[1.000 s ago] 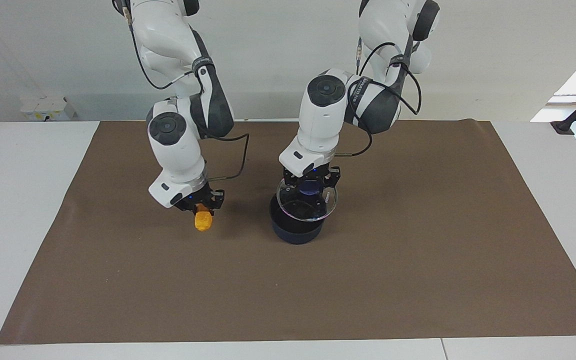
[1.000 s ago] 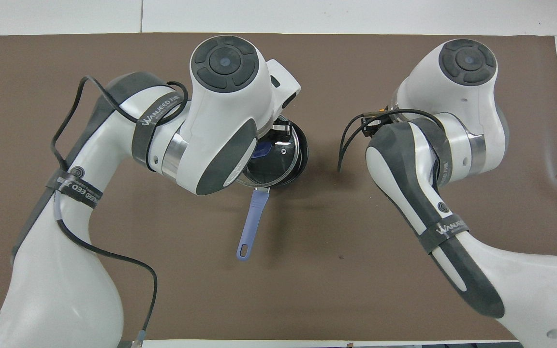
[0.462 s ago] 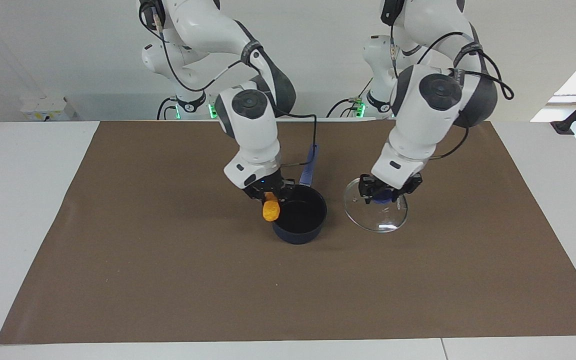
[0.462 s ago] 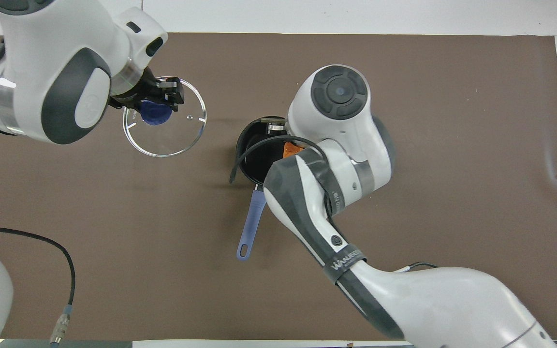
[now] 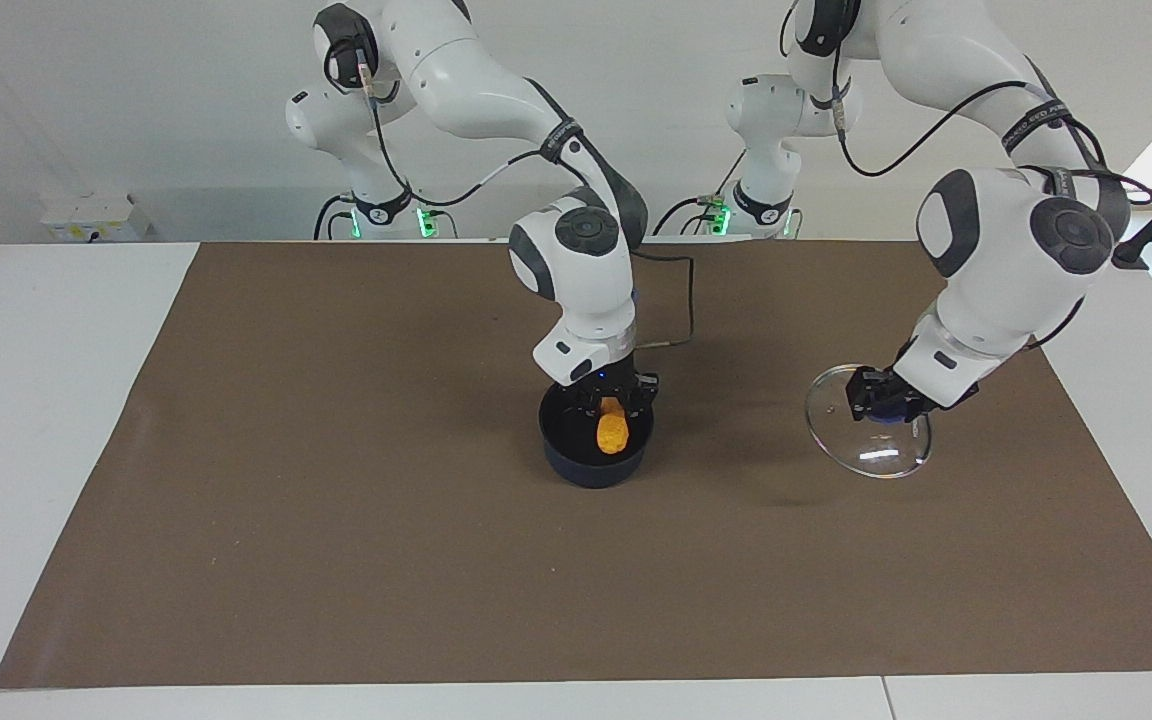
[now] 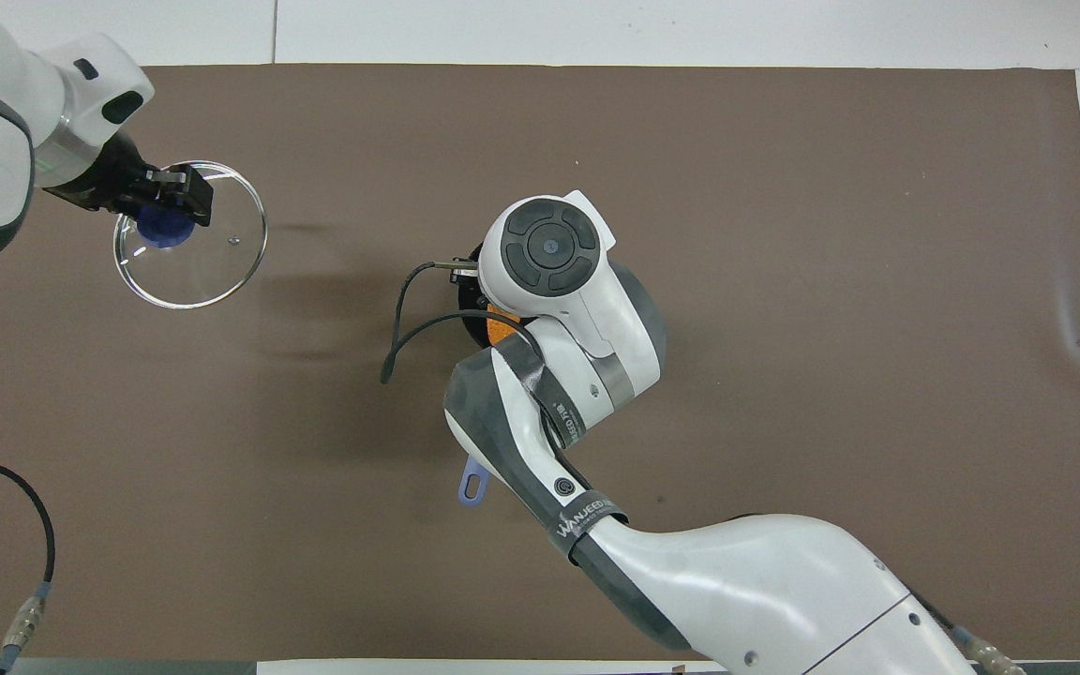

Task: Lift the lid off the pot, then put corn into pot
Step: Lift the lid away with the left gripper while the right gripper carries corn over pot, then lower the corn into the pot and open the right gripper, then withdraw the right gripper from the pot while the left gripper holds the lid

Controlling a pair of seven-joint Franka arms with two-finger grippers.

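The dark navy pot (image 5: 591, 468) stands open at the middle of the brown mat. My right gripper (image 5: 613, 400) is over it, shut on the orange-yellow corn (image 5: 614, 432), which hangs upright with its lower end inside the pot. In the overhead view the right arm hides most of the pot (image 6: 467, 305); a bit of the corn (image 6: 501, 331) and the tip of the pot's handle (image 6: 472, 488) show. My left gripper (image 5: 884, 408) is shut on the blue knob of the glass lid (image 5: 871, 452) and holds it tilted well above the mat toward the left arm's end, also in the overhead view (image 6: 212, 262).
The brown mat (image 5: 336, 560) covers most of the white table (image 5: 26, 420). A white box (image 5: 86, 215) sits at the wall by the right arm's end. A black cable (image 6: 399, 319) loops off the right wrist beside the pot.
My left gripper carried the lid off the pot and away toward the left arm's end. My right gripper brought the corn from beside the pot to over it and lowered it in.
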